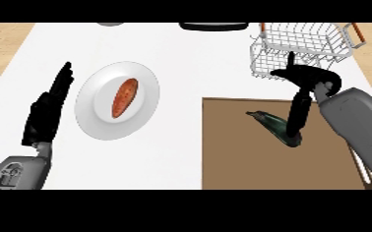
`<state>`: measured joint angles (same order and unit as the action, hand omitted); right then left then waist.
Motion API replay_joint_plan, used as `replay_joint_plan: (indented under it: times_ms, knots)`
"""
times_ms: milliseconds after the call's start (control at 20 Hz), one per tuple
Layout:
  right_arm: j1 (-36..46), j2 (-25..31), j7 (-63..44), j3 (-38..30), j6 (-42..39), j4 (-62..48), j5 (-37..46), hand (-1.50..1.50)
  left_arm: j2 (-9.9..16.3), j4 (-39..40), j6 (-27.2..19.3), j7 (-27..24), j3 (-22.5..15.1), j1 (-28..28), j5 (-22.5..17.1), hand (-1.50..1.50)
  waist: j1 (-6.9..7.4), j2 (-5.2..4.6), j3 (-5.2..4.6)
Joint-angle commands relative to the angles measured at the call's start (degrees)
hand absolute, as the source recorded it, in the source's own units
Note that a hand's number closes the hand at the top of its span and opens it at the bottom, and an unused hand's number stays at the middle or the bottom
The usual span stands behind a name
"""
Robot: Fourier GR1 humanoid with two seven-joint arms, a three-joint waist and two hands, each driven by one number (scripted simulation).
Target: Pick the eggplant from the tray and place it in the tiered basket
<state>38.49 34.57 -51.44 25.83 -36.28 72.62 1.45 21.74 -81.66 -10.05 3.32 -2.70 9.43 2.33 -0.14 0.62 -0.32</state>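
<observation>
A dark, long eggplant lies on the brown tray at the lower right, stem end pointing up-left. My right hand hangs over its right end, open, with straight fingers stretching down onto the eggplant and hiding part of it; the thumb sticks out to the left. The white wire tiered basket stands just behind that hand at the upper right. At the left edge my left hand rests open, fingers up.
A white plate left of the tray holds an orange vegetable. A dark round object and a grey one sit at the counter's far edge. Wooden floor shows beyond the counter's corners.
</observation>
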Motion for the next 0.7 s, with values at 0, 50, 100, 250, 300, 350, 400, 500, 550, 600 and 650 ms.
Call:
replay_joint_plan:
  times_ms: [0, 50, 100, 250, 300, 350, 400, 500, 550, 600, 650]
  knots:
    - [-1.2, -3.4, -5.1, 1.6, -1.3, 2.8, 3.1, -1.5, -1.7, 0.0, -0.2, 2.6, -0.8, 2.6, 1.6, 0.0, 0.07, -0.55, 0.31]
    - [-1.8, -4.2, -2.3, 1.3, -1.2, -0.2, 4.6, -1.5, -1.0, -2.5, 0.2, 1.4, 0.2, -0.6, 1.0, 0.0, 0.51, -0.59, 0.32]
    - [-3.7, -4.9, -6.3, 0.2, -0.4, 4.0, 4.0, -1.5, -0.2, 0.3, 1.9, 0.2, 2.2, -0.3, -0.2, 0.0, 0.13, -0.53, 0.3]
    - [-6.1, -3.9, -7.3, -0.4, -2.8, 5.3, 3.2, -1.5, -1.2, 0.0, 1.5, 1.0, 1.3, 0.5, 1.4, 0.0, -0.08, -0.51, 0.3]
    - [-4.7, -4.7, -4.2, -0.1, -1.6, 0.1, 6.1, -1.5, -0.9, -4.5, 2.3, 0.2, 0.8, -3.9, 0.9, 0.0, 0.62, -0.56, 0.32]
    - [-4.3, -4.9, -5.1, -1.8, -3.0, 0.6, 5.5, -1.5, -2.4, -1.4, 0.7, -0.4, 1.2, -2.6, 2.1, 0.0, 0.35, -0.59, 0.31]
    - [-4.8, -5.4, -3.6, -1.8, -2.9, -0.5, 6.7, -1.5, -2.4, -2.2, 1.5, -1.1, 1.4, -3.0, 1.9, 0.0, 0.4, -0.61, 0.31]
    - [-8.2, -4.4, -4.3, -2.0, -2.7, 3.0, 7.6, -1.5, -2.4, -4.2, 0.8, 2.4, 1.0, -2.4, 3.2, 0.0, 0.13, -0.5, 0.32]
    - [-5.7, -4.9, -1.8, -3.3, -3.8, -2.4, 8.0, -1.5, -2.9, -3.5, 1.2, -1.2, 1.2, -3.3, 3.1, 0.0, 0.43, -0.62, 0.31]
    - [-2.2, -5.9, -3.5, -4.4, -5.4, -4.2, 7.7, -1.5, -3.5, -1.5, 2.2, -2.1, 1.9, -2.7, 1.8, 0.0, 0.51, -0.66, 0.3]
    - [-7.3, -8.2, -0.3, -1.0, 0.0, -3.2, 12.3, -1.5, -3.6, -1.8, 0.7, 0.8, 0.7, -0.6, 4.5, 0.0, 0.32, -0.66, 0.33]
